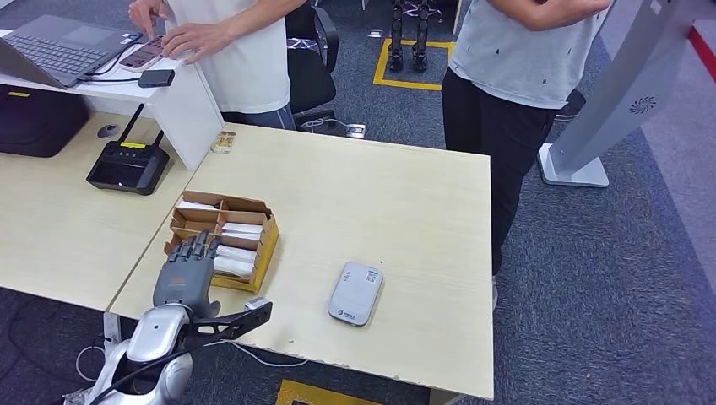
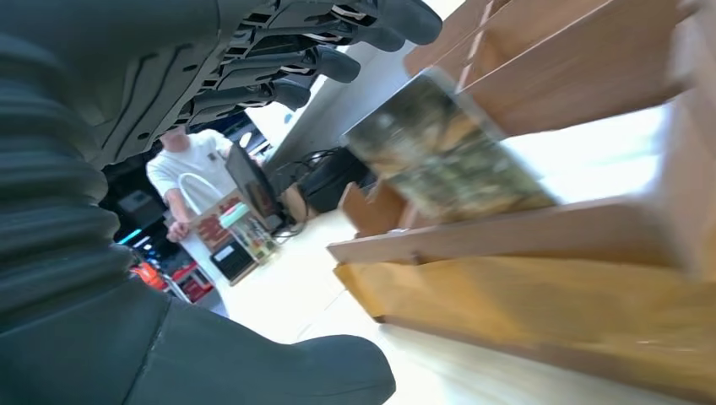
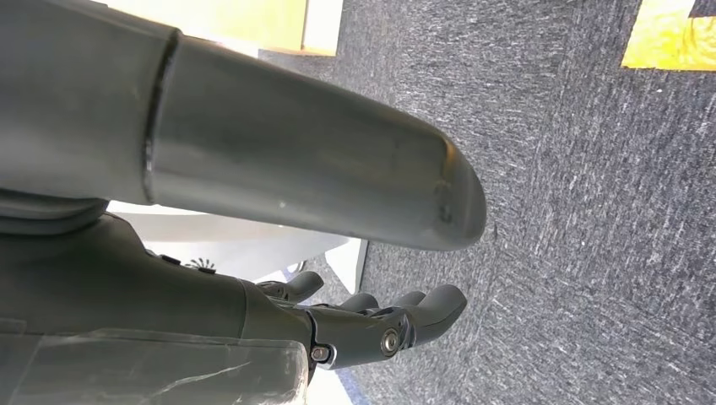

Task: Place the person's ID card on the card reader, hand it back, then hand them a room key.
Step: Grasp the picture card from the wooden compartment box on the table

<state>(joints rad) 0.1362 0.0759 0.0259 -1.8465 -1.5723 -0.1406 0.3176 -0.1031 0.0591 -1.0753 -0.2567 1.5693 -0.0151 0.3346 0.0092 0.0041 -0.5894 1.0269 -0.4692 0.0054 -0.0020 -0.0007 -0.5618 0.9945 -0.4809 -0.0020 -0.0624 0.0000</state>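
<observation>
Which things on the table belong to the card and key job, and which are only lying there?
For the job:
- card reader, grey, flat on the table
- cardboard box of white cards, under the left hand

Lying about:
- black controller with antennas
- laptop
- phone under a person's hand

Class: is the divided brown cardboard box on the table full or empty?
Partly full: the divided brown cardboard box holds white cards in its compartments.
</observation>
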